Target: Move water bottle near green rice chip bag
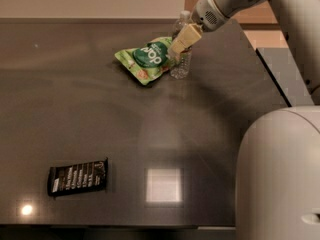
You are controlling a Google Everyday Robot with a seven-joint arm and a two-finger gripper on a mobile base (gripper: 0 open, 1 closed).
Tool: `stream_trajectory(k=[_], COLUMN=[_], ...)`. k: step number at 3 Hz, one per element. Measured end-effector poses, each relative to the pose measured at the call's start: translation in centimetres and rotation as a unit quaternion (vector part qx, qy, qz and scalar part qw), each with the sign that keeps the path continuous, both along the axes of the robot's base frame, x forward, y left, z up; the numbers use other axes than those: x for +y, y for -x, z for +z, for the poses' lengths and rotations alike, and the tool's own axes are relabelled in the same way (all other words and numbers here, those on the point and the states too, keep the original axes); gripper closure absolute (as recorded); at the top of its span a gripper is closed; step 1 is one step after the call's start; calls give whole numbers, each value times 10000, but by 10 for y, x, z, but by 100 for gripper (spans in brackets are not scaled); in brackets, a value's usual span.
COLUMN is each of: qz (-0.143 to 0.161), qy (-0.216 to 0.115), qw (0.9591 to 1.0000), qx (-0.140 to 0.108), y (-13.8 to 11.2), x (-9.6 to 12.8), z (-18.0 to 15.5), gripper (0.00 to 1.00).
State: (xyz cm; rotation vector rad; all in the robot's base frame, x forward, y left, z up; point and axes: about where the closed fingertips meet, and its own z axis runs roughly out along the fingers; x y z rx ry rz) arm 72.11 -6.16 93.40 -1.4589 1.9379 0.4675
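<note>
At one o'clock on the desk (100, 109), my gripper (176, 47) shows cream plastic with a matt face, set over the upper part of the water bottle (181, 68), which is clear ribbed plastic with a white cap. The desk is dark, smooth and polished, mirroring a square of light at six o'clock. Just beside the bottle, at its nine o'clock, the green rice chip bag (147, 59) is crinkled film with a soft sheen. At seven o'clock lies a black wrapped bar (77, 177), its wrapper faintly glossy. My pale casing (280, 174) looks like smooth matt plastic.
</note>
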Motion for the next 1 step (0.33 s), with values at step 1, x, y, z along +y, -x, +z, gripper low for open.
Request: stream_trajectory(k=[1], qz=[1], qy=[0], qw=[10000], qx=[1], y=[0], x=[0], z=[0], gripper=[0])
